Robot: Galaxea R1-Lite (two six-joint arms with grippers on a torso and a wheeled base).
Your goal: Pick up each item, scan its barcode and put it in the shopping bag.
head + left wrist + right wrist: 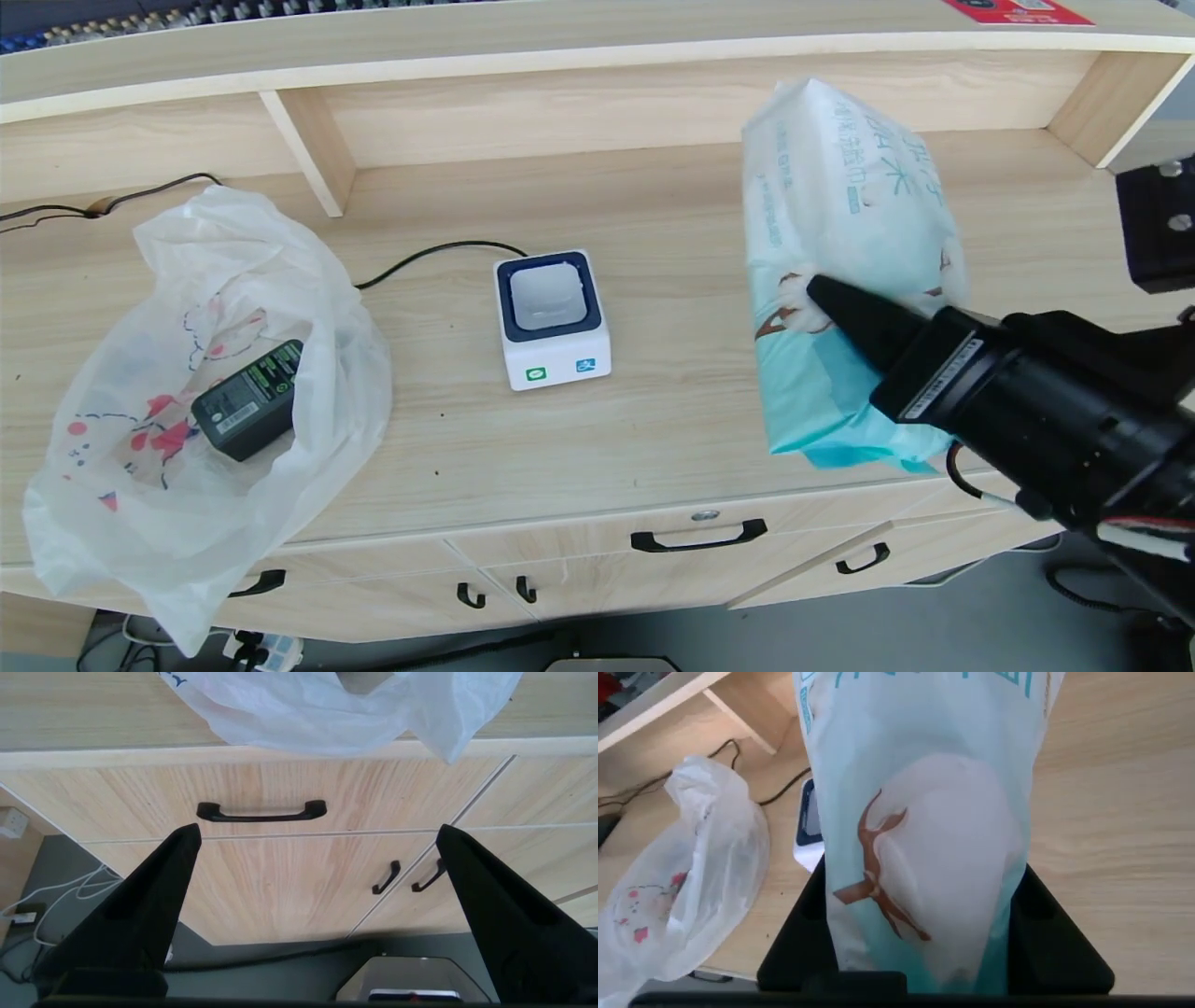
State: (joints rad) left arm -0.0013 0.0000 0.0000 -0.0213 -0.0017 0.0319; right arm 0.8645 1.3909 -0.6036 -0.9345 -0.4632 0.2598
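Observation:
My right gripper [845,308] is shut on a tall white and teal tissue pack [840,252], held above the right part of the counter; up close, the pack [924,831] sits between the black fingers [799,943]. The white barcode scanner [552,317] with a dark-rimmed window stands mid-counter, left of the pack. The thin plastic shopping bag [187,392] lies open at the left with a black box [250,399] inside. My left gripper [313,915] is open, above counter height, out past the counter's front edge near the bag.
A black cable [439,254] runs from the scanner toward the back left. A raised shelf with a wooden divider [308,149] borders the counter's rear. Drawers with black handles [698,537] line the counter's front.

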